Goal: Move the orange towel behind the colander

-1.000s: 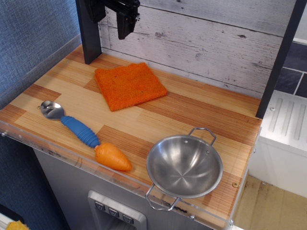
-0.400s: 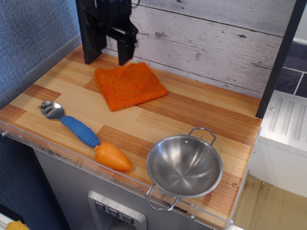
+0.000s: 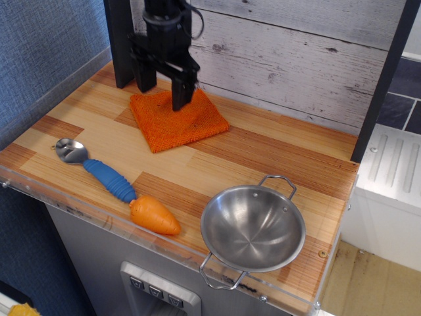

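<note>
The orange towel (image 3: 176, 121) lies flat at the back left of the wooden counter, near the white plank wall. My black gripper (image 3: 162, 94) hangs over the towel's back half, open, with one finger near its back left edge and the other over its middle. The fingertips are at or just above the cloth; I cannot tell whether they touch it. The colander (image 3: 252, 228), a shiny steel bowl with two wire loop handles, stands at the front right of the counter, empty and far from the gripper.
A blue-handled metal spoon (image 3: 99, 171) and an orange plastic carrot (image 3: 154, 216) lie along the front left edge. A dark post (image 3: 122, 46) stands at the back left, another (image 3: 383, 79) at the right. The counter (image 3: 263, 155) ends in a clear lip in front.
The gripper has come down and slightly right from above the back wall to the towel. The towel, colander, spoon and carrot have not moved.
</note>
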Tool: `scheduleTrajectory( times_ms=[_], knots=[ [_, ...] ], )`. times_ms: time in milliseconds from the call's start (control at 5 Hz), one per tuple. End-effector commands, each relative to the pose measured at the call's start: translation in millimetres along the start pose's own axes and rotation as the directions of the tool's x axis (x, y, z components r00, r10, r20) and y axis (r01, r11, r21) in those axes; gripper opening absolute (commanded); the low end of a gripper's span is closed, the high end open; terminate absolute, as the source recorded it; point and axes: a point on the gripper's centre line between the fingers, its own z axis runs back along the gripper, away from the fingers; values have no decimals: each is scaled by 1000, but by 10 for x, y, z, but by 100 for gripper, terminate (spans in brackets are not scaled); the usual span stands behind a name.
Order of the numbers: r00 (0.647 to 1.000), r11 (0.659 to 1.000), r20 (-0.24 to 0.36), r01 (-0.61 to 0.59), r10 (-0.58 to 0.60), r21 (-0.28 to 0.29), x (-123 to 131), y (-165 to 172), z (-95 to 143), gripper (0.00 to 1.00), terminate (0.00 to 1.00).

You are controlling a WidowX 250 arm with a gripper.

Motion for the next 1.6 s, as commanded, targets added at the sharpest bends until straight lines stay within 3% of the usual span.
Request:
scheduleTrajectory(
  times_ms=[0, 400, 800, 1400],
  knots=[
    [1000, 999, -9, -16, 16, 30, 54, -31, -78, 100, 0],
    [998, 999, -44, -38, 38, -3, -1, -10, -256, 100, 0],
    [999, 999, -42, -30, 28, -42, 1, -164, -277, 100, 0],
    [995, 992, -13, 94, -95, -88, 109, -928, -210, 100, 0]
  ],
)
